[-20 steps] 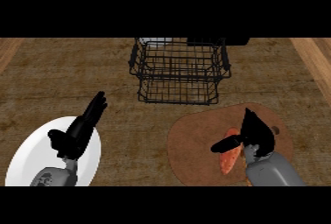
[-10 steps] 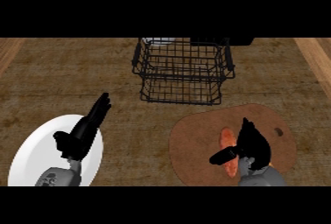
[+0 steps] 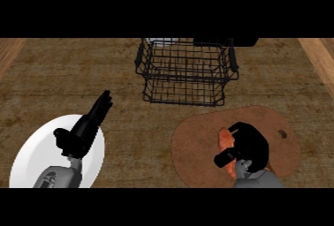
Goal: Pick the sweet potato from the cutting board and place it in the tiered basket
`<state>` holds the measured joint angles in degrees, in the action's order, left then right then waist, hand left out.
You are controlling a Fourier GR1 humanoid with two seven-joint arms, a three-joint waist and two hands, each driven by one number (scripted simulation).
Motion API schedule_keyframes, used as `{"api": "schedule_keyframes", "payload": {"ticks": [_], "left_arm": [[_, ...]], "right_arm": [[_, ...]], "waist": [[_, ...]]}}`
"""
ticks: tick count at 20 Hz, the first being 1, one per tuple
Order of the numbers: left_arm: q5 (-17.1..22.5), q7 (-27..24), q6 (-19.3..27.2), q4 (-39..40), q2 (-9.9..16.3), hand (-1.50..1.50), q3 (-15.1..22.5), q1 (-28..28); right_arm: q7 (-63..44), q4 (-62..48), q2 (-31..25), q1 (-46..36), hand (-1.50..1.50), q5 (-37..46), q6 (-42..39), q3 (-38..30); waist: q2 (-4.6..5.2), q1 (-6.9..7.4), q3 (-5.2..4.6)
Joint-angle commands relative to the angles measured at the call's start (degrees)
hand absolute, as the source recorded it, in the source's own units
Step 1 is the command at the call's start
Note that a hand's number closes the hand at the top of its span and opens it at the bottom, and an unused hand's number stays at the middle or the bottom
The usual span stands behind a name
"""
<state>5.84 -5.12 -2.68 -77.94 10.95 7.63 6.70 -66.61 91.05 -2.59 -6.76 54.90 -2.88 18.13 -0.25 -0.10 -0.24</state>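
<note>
A kitchen: a wood-grain bench (image 3: 78, 88) carries a cutting board (image 3: 274, 128), a white plate (image 3: 32, 154) and a wire tiered basket (image 3: 186, 73).

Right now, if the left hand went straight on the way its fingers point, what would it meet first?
The left hand sits open above the white plate, fingers aimed up and right. That line crosses bare counter toward the lower left of the tiered basket, probably the first thing met, though depth is unclear.

Dim, even light — soft shadows, perhaps slight blur throughout.
</note>
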Motion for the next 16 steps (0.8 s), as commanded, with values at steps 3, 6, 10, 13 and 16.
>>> {"api": "schedule_keyframes", "payload": {"ticks": [3, 6, 10, 13, 16], "left_arm": [[0.01, -1.65, -1.7, 1.34, 0.21, 0.0, -1.71, -0.19], [-3.25, 1.93, 2.45, -1.41, -2.95, 0.0, 0.44, 0.28], [-1.05, -1.05, -0.06, -0.09, -1.18, 0.0, -0.62, -2.18], [-1.06, 0.46, -0.06, -1.02, -1.9, 0.0, 0.16, -0.82], [0.35, 0.2, -1.96, -0.3, 0.28, 0.0, -2.18, -0.15]], "right_arm": [[-9.18, -2.26, 2.47, -4.44, 1.5, 3.21, -0.58, -0.39], [1.65, 1.92, -2.75, -2.01, 1.5, 0.48, -6.23, -5.38], [30.41, -0.96, -22.14, -0.01, 1.5, -8.23, -10.86, -8.87], [44.11, -4.08, -30.97, -1.59, 1.5, -11.63, -11.49, -13.2], [54.16, -7.26, -35.19, -3.05, 1.5, -14.63, -8.5, -19.0]], "waist": [[0.28, 0.27, 0.22], [0.22, 0.05, 0.24], [0.54, 0.08, 0.37], [0.58, 0.15, 0.47], [0.37, 0.14, 0.33]]}}
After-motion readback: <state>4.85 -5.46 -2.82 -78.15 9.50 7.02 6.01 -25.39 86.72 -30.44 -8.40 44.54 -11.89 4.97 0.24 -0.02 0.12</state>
